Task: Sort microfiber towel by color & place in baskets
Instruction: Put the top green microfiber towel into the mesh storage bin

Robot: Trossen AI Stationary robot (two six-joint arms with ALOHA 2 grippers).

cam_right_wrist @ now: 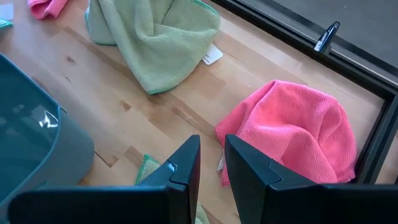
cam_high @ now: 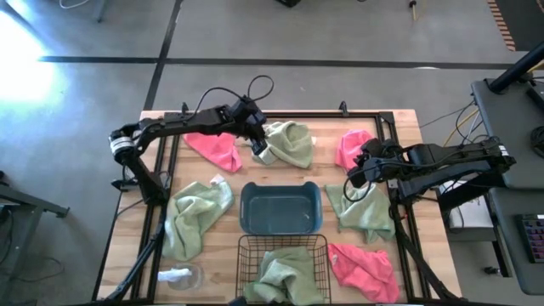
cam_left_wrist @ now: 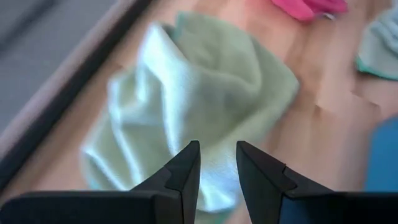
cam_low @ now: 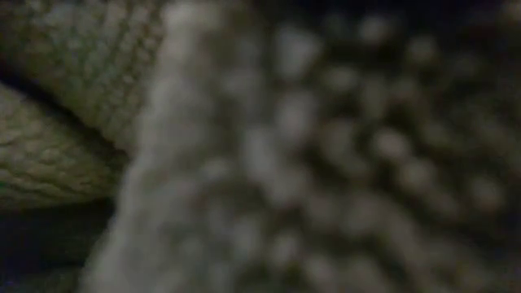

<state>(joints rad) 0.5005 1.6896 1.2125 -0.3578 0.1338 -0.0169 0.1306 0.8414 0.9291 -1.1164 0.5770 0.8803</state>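
Observation:
Green and pink microfiber towels lie spread over the wooden table. My left gripper [cam_left_wrist: 217, 152] is open and hovers over the left edge of the far green towel [cam_left_wrist: 205, 93], [cam_high: 289, 143], nothing between its fingers. My right gripper [cam_right_wrist: 212, 146] is also open and empty. It stands above the table between a pink towel [cam_right_wrist: 292, 134] at the far right and a green towel [cam_high: 361, 208] on its near side. The blue-grey bin [cam_high: 280, 208] sits mid-table, with no towel in it. The black wire basket [cam_high: 248, 255] at the near edge holds a green towel [cam_high: 285, 270].
Other towels lie flat: pink [cam_high: 214, 149] at the far left, green [cam_high: 197, 217] at the left, pink [cam_high: 361, 263] at the near right. A small white-and-clear object [cam_high: 183, 276] lies near left. A black frame rail [cam_high: 357, 116] borders the table. Cloth right against the lens fills the low view.

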